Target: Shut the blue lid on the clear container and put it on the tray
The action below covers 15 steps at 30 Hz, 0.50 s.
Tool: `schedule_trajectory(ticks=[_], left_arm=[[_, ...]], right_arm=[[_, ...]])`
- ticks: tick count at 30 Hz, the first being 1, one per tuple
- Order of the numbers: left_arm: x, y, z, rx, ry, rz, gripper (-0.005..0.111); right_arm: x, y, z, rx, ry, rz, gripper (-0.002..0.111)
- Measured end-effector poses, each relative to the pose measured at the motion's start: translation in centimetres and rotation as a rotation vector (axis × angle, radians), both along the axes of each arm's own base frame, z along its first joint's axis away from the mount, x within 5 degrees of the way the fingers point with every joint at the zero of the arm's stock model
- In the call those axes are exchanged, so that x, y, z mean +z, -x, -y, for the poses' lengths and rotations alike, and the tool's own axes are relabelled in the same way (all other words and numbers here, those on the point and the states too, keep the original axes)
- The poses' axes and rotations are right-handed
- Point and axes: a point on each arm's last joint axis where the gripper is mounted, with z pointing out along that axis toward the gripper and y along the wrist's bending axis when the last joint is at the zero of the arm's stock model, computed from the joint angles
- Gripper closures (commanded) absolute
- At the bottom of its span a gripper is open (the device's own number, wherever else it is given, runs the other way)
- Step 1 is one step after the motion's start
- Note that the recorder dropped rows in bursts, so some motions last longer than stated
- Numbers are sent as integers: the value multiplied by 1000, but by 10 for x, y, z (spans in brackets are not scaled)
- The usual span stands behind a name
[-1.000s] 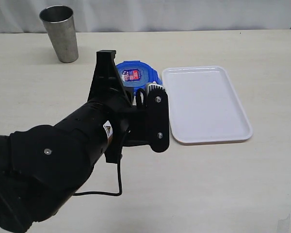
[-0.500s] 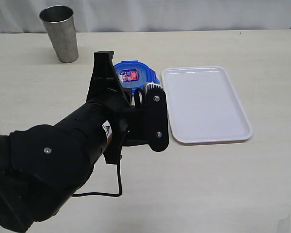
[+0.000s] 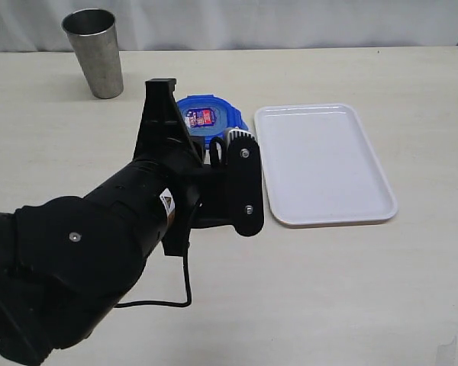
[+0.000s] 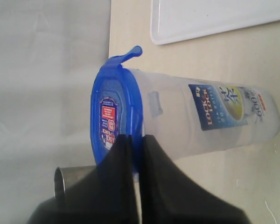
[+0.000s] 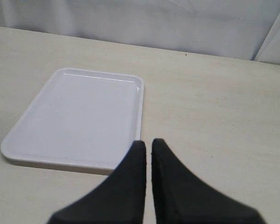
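The flat white plastic tray (image 3: 324, 164) is lying on the right of the pale worktop (image 3: 351, 290). The tall clear plastic container (image 4: 200, 116) is standing just left of it, wearing the small bright-blue round lid (image 3: 206, 118). The left end effector (image 4: 136, 140) is holding its fingers pressed together at the lid's edge. The right end effector (image 5: 146, 144), squeezed together too, is hanging near the tray.

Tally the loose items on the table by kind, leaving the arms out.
blue lid: 1
clear container: 1
white tray: 1
metal cup: 1
Total: 4
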Motion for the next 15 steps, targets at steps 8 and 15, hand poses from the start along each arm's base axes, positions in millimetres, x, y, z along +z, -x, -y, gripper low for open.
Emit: schedule_trajectory(ticks=[8,15], left_arm=[[0,0,0,3,0,0,85],[0,0,-1,10,1,-3,58]], right_arm=[[0,0,0,0,0,0,104],[0,0,0,0,0,0,104]])
